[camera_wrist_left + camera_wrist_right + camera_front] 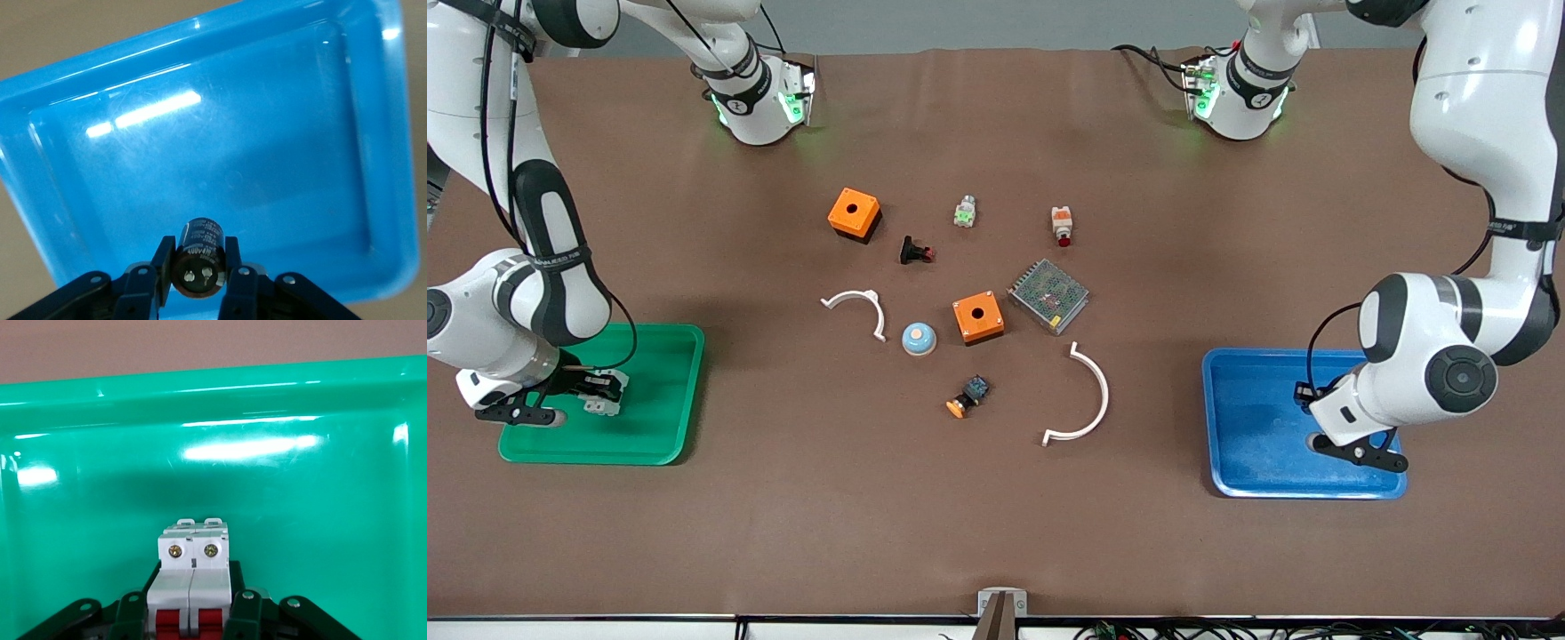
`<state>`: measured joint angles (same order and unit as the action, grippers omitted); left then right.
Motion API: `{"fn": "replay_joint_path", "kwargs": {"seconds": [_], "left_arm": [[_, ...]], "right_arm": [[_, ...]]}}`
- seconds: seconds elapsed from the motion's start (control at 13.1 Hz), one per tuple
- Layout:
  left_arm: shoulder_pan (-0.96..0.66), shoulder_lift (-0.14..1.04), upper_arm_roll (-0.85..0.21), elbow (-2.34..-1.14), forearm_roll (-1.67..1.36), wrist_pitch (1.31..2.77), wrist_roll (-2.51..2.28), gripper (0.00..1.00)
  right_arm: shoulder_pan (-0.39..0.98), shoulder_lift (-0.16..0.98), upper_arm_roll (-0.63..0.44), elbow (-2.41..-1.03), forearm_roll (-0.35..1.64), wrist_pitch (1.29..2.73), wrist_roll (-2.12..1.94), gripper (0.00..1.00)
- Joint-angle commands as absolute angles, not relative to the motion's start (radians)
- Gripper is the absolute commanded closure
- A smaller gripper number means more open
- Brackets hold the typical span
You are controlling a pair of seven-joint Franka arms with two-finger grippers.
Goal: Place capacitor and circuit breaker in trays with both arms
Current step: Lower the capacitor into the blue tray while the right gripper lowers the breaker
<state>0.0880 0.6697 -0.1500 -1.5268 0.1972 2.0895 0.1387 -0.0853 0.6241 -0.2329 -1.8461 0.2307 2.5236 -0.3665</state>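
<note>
The left claw [197, 283] is over the blue tray [1249, 462], toward the left arm's end of the counter [783, 498], and it is clenched on the capacitor [198, 257]. In the left wrist view the small black cylinder sits between the two fingers [162, 267], one on either side of it, with its end and two little terminals facing the camera. The tray floor lies under it; the capacitor is held clear above that floor. In the front view the capacitor shows small and dark beside the arm's own body.

The right claw [190, 620] is over the green tray [667, 391], toward the right arm's end of the counter. It grasps the breaker [192, 577], a white block with red toggles nearest the claw and two brass screws on its white end. The green floor and tray wall fill the right wrist view around it.

The other parts lie on the counter between the two trays. An orange box [978, 317] sits beside a mesh-topped metal box [1049, 296], with a pale blue dome [919, 339] beside the orange box toward the green tray. A second orange box [854, 214] lies farther from the front camera than the first. A white arc [1085, 400] lies nearer the camera than the mesh-topped box, and a smaller arc [858, 307] lies just beside the dome.
</note>
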Motion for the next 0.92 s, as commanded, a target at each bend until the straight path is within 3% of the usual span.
{"fn": "replay_joint_path", "kwargs": {"seconds": [0.0, 0.08, 0.15, 0.23, 0.31, 0.38, 0.46, 0.84], "left_arm": [[0.112, 0.709, -0.160, -1.532, 0.184, 2.169, 0.160, 0.98], [0.109, 0.719, -0.160, -1.534, 0.184, 2.187, 0.160, 0.96], [0.104, 0.727, -0.160, -1.534, 0.184, 2.190, 0.160, 0.91], [0.103, 0.735, -0.160, -1.532, 0.184, 2.195, 0.158, 0.83], [0.097, 0.733, -0.160, -1.532, 0.184, 2.204, 0.146, 0.65], [0.095, 0.730, -0.161, -1.531, 0.183, 2.204, 0.141, 0.29], [0.095, 0.720, -0.163, -1.531, 0.178, 2.204, 0.144, 0.01], [0.103, 0.519, -0.251, -1.525, 0.173, 2.062, 0.016, 0.00]], "right_arm": [[-0.110, 0.617, -0.212, -1.848, 0.259, 2.534, -0.397, 0.93], [-0.107, 0.617, -0.212, -1.845, 0.258, 2.533, -0.399, 0.57], [-0.107, 0.617, -0.212, -1.842, 0.258, 2.533, -0.399, 0.01], [-0.103, 0.615, -0.212, -1.839, 0.258, 2.530, -0.399, 0.00], [-0.101, 0.612, -0.212, -1.836, 0.256, 2.522, -0.397, 0.00], [-0.098, 0.608, -0.212, -1.836, 0.255, 2.520, -0.397, 0.00], [-0.086, 0.598, -0.212, -1.836, 0.255, 2.508, -0.396, 0.00], [-0.057, 0.532, -0.222, -1.660, 0.235, 2.125, -0.374, 0.00]]}}
